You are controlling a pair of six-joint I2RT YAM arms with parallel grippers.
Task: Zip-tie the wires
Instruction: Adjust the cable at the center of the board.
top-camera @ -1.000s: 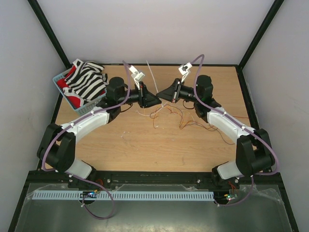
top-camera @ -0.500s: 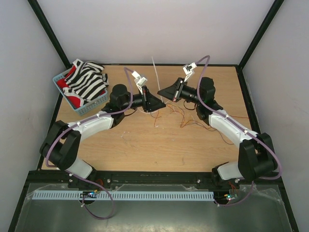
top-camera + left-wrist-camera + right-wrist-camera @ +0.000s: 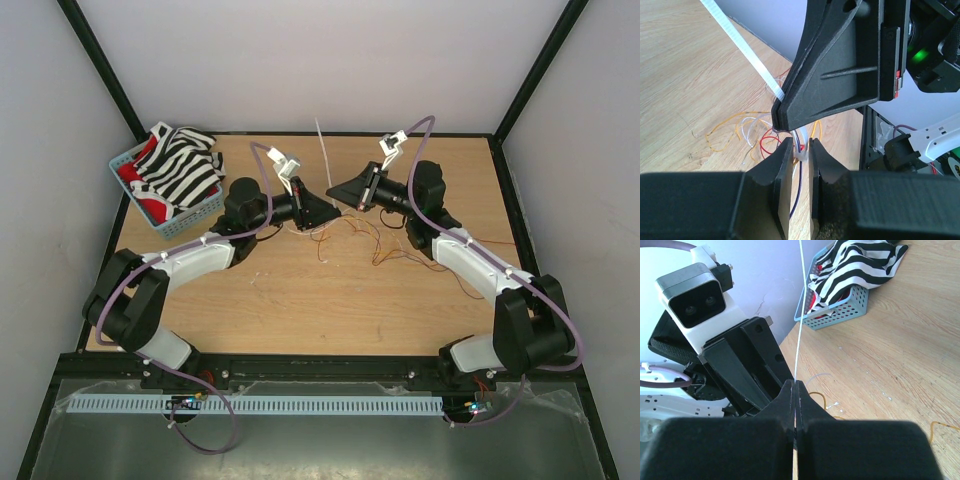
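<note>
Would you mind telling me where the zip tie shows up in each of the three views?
Top external: the zip tie is a whitish upright strip at upper centre.
Left wrist: it slants from the top left down to the centre.
Right wrist: it is a thin near-vertical line from the top edge to the centre.
Shared landmark: the right hand, shut on it in every view.

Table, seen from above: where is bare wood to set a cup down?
Free: the wide near strip of table between left arm and right arm, this side of the wires; also the far right corner. Crowded: the middle, where left gripper and right gripper meet at the zip tie, and the far left corner with the basket.
</note>
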